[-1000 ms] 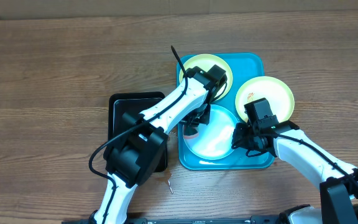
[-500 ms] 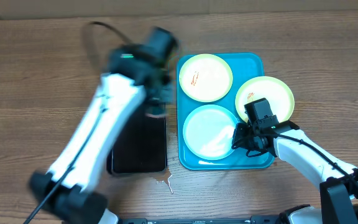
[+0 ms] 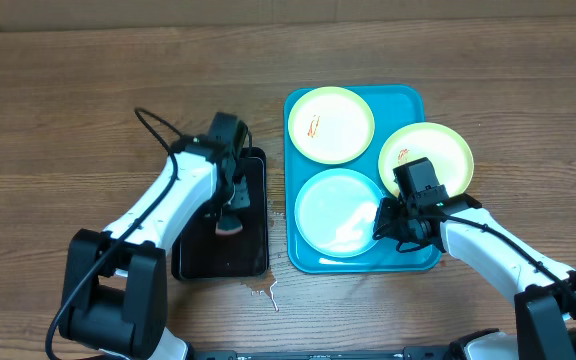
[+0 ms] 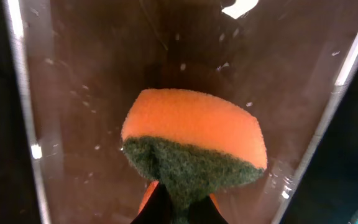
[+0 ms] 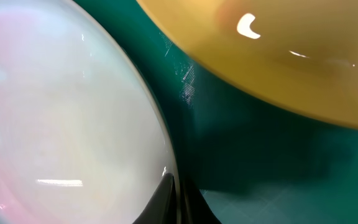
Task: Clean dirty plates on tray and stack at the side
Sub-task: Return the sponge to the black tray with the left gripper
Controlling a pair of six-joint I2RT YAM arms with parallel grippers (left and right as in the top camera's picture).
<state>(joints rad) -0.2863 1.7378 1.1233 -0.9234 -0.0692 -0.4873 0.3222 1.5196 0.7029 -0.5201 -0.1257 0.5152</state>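
The turquoise tray (image 3: 404, 98) holds a yellow-green plate (image 3: 330, 124) with a red smear at the back and a pale blue-white plate (image 3: 338, 212) at the front. A second yellow-green plate (image 3: 438, 150) with a smear leans on the tray's right rim. My right gripper (image 3: 380, 226) is shut on the right rim of the blue-white plate (image 5: 61, 118), with the yellow plate (image 5: 272, 56) just beyond. My left gripper (image 3: 232, 222) is shut on an orange and green sponge (image 4: 194, 146) and holds it over the black tray (image 3: 253, 255).
The black tray (image 4: 61, 81) lies left of the turquoise tray, wet inside. A small puddle (image 3: 265, 292) lies on the wood table at its front right corner. The table's far edge meets a cardboard wall.
My left arm has swung from over the turquoise tray to the left and now holds the sponge over the black tray. The right arm and plates have not moved.
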